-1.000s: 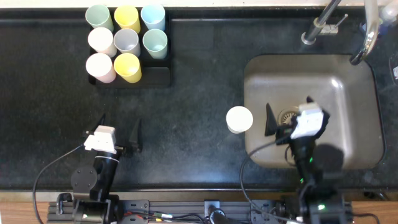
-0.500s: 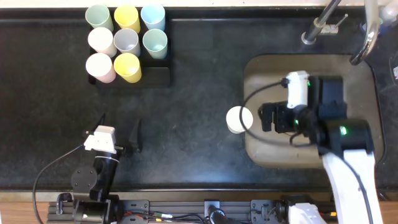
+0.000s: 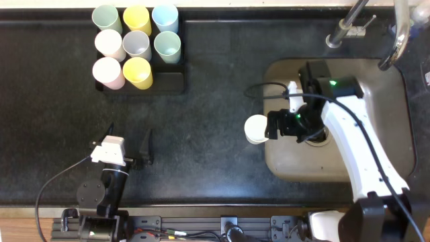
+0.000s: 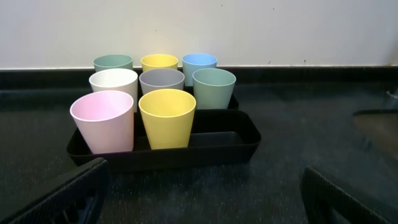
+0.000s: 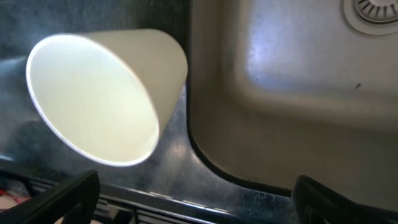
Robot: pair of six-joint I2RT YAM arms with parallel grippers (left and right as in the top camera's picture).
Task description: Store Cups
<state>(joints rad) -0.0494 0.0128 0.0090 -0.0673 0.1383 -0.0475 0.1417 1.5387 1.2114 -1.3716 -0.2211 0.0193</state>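
A white cup (image 3: 257, 129) stands upright on the dark counter, right at the sink's left rim. My right gripper (image 3: 275, 126) hovers just to its right, over the sink edge, open and holding nothing. In the right wrist view the white cup (image 5: 106, 93) lies ahead of the open gripper (image 5: 199, 202), not between the fingers. A black tray (image 3: 169, 83) at the back left holds several pastel cups (image 3: 137, 71), with one corner slot free (image 4: 217, 140). My left gripper (image 3: 130, 139) rests open near the front left, facing the tray (image 4: 236, 152).
The steel sink (image 3: 376, 87) fills the right side, with its drain (image 5: 373, 12) and a faucet (image 3: 349, 23) behind it. Dark counter (image 3: 215, 87) stretches between the tray and the sink.
The right arm has swung down and to the left, bringing its gripper beside the white cup. The cup and the left arm have not moved.
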